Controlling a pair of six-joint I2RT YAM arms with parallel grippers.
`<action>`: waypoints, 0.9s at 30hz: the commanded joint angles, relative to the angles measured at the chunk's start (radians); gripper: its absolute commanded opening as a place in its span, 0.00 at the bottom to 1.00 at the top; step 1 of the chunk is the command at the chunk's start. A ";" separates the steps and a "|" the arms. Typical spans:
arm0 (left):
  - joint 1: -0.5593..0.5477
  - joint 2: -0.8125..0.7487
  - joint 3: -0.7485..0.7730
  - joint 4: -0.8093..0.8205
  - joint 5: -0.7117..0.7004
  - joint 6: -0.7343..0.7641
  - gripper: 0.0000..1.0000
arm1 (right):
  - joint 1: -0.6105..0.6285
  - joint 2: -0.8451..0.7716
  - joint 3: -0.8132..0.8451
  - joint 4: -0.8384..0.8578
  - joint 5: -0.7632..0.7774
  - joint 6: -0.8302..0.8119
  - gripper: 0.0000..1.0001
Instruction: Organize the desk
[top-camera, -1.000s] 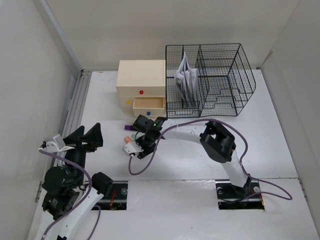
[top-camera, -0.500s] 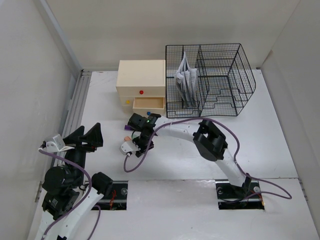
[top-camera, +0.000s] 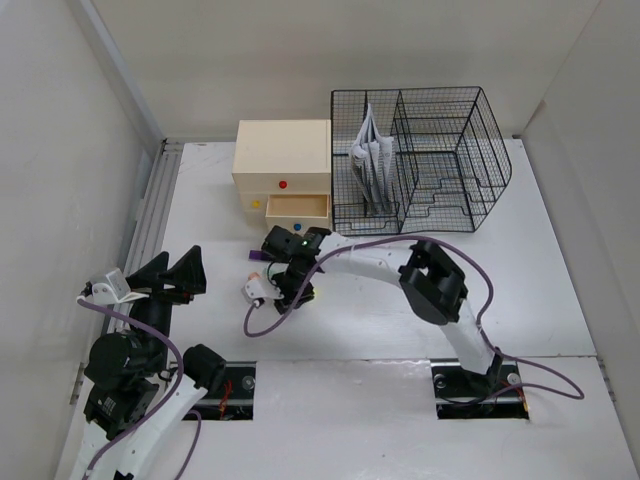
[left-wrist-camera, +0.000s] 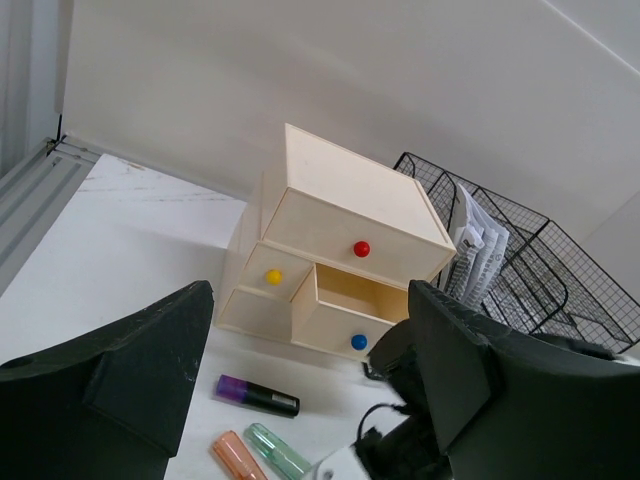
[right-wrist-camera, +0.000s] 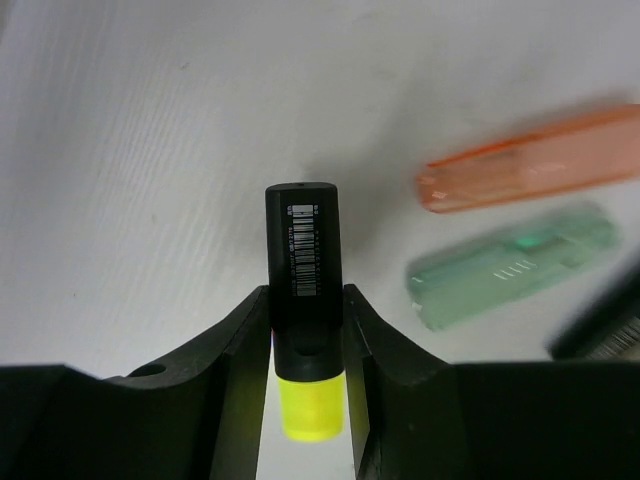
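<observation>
The white desk (top-camera: 400, 310) has grey rails (top-camera: 150, 215) along its left edge. My right gripper (top-camera: 289, 283) hangs over the desk in front of the cream drawer box (top-camera: 283, 160). In the right wrist view it (right-wrist-camera: 305, 312) is shut on a black highlighter with a yellow cap (right-wrist-camera: 303, 250), cap toward the wrist. An orange highlighter (right-wrist-camera: 530, 158) and a green one (right-wrist-camera: 510, 262) lie just to its right. A purple-capped black highlighter (left-wrist-camera: 257, 396) lies in front of the box. My left gripper (top-camera: 172, 272) is open and empty at the left.
The box's lower right drawer (top-camera: 297, 212), with a blue knob, stands open and looks empty. A black wire-mesh rack (top-camera: 420, 160) holding papers stands right of the box. White walls close in the left, right and back.
My right gripper moved left over the pens, then a little back to the right. The left arm has not moved.
</observation>
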 joint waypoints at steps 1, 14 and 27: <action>0.002 -0.121 0.008 0.026 -0.008 -0.001 0.76 | 0.010 -0.193 -0.009 0.221 0.031 0.217 0.06; 0.002 -0.112 0.008 0.026 -0.008 -0.001 0.76 | -0.024 -0.339 -0.064 0.526 0.570 0.402 0.05; 0.002 -0.094 0.008 0.026 -0.008 -0.001 0.76 | -0.139 -0.274 -0.018 0.577 0.733 0.425 0.11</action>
